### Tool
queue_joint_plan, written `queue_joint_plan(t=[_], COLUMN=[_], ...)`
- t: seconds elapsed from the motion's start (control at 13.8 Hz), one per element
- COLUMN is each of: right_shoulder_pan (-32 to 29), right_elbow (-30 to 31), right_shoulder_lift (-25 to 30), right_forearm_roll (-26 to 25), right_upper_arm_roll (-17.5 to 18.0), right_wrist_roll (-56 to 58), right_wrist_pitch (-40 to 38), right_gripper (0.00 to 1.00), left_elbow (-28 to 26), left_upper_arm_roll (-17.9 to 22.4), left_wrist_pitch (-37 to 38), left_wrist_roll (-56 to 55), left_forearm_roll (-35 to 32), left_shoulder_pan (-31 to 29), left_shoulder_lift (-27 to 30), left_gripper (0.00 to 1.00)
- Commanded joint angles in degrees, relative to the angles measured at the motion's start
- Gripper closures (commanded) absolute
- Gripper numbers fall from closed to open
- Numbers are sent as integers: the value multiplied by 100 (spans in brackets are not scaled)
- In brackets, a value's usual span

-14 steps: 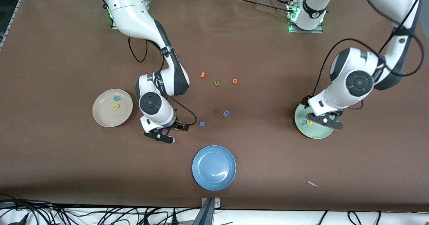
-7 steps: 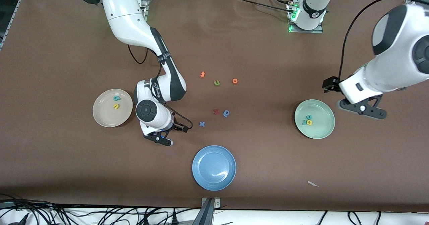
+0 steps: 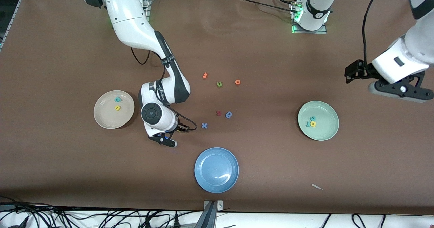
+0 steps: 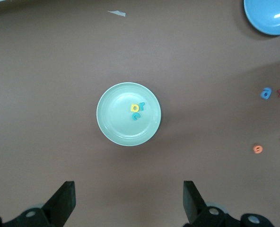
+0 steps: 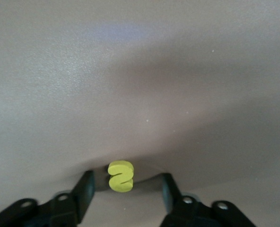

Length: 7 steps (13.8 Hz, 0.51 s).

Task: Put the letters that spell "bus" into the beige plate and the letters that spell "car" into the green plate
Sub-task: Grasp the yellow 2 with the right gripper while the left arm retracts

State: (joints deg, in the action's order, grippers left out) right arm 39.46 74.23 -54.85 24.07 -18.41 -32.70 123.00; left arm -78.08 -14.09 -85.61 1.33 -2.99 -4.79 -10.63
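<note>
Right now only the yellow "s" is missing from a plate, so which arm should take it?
The right: its gripper already straddles the yellow "s" beside the beige plate. The left gripper hangs open, well away.

Brown table (image 3: 67, 51) (cables (image 3: 101, 217) probably beneath)

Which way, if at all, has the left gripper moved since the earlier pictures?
Yes. The left gripper was over the green plate; it is now off the plate, toward the left arm's end of the table and higher in the front view.

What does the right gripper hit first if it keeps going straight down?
The yellow "s", lying between the right gripper's part-open fingers, then the table right under it; depth is hard to judge.
</note>
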Motion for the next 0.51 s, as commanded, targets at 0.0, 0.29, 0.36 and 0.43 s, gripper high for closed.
queue_joint_plan(t=[0.0,0.29,0.36,0.43], right_shoulder_pan=[-18,-18,-18,-52], right_elbow=[-216,-224,-224,-250], right_shoulder_lift=[-140,-140,-140,-140], right_forearm_roll=[115,107,107,107], right_upper_arm_roll=[22,22,30,22], right_wrist_roll=[-17,-9,-9,0], right_wrist_pitch=[-74,-74,-74,-135], right_gripper=[65,77,78,78], left_elbow=[-1487,-1666,-1605,-1509], left_upper_arm_roll=[538,890,917,1030], left_wrist_pitch=[-771,-861,-861,-948], left_wrist_roll=[-98,-80,-132,-124], left_forearm_roll=[501,317,343,360], left_shoulder_pan=[92,628,663,663], left_shoulder_lift=[1087,1213,1178,1177], left_gripper=[0,0,0,0])
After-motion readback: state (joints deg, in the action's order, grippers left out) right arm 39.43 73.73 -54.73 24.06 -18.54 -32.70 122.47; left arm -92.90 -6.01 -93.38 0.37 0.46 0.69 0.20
